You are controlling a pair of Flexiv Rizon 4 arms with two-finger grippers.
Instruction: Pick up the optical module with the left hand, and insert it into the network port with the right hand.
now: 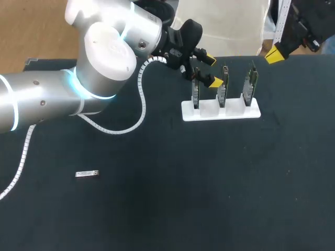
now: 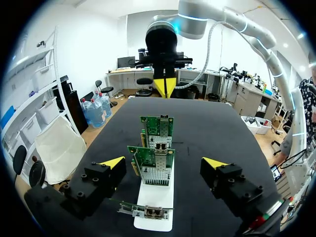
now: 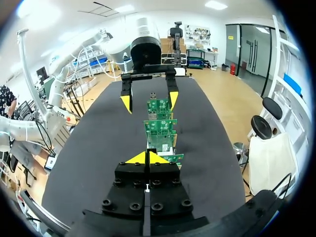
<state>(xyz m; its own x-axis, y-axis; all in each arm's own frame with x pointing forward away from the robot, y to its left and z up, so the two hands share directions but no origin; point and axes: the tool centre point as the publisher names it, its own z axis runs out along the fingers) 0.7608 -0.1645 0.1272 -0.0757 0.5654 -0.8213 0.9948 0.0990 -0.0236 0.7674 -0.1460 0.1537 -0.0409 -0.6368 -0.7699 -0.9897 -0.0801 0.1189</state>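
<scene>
The small silver optical module [image 1: 87,173] lies flat on the black table [image 1: 209,198], well apart from both grippers. The left gripper [image 1: 212,70] hangs at the white holder [image 1: 220,111] of three upright green network cards [image 1: 222,86], its fingers spread wide, gripping nothing. The right gripper [image 3: 148,158] has its yellow tips pressed together, empty.

A black cloth covered the desk [image 1: 157,209] [image 2: 212,138] [image 3: 94,148], flecked here and there with pale specks. At its far left corner the cloth's edge showed a small step. A low white stand [image 1: 220,111] [image 2: 154,202] sat on the desk's far right part, long side crosswise, near the far edge.
</scene>
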